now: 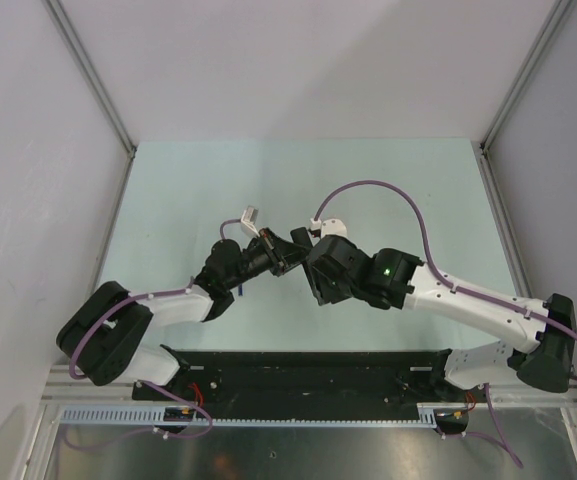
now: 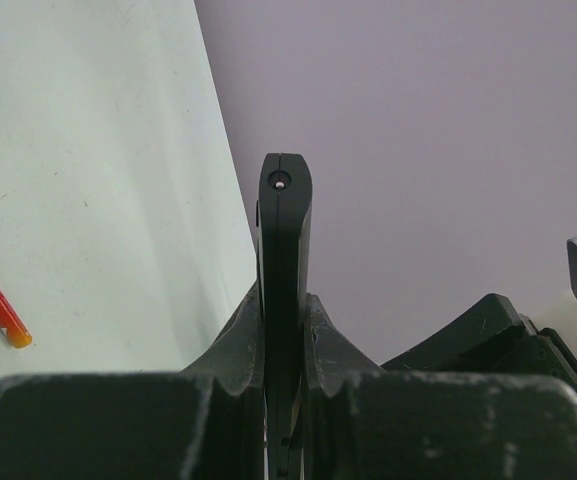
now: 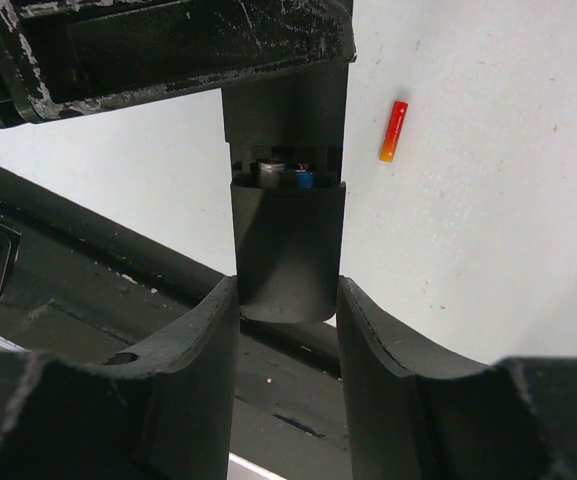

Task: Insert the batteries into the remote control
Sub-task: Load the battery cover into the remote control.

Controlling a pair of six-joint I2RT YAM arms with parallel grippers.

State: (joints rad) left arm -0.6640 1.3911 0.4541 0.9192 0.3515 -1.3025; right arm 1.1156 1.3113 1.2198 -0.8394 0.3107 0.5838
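I am two arms of white shell and black joints. My left arm (image 1: 173, 303) and my right arm (image 1: 483, 305) each swell into a bulky black shoulder block. A purple cable (image 1: 378, 184) arcs off my right wrist, and a second purple cable (image 1: 153, 295) lies along my left forearm. A small green light (image 1: 381, 268) glows on my right forearm. My left claw (image 2: 283, 335) is matte black with pale scuffs. My right claw (image 3: 288, 310) has curved black fingers (image 3: 193, 350), scratched grey at the edges.
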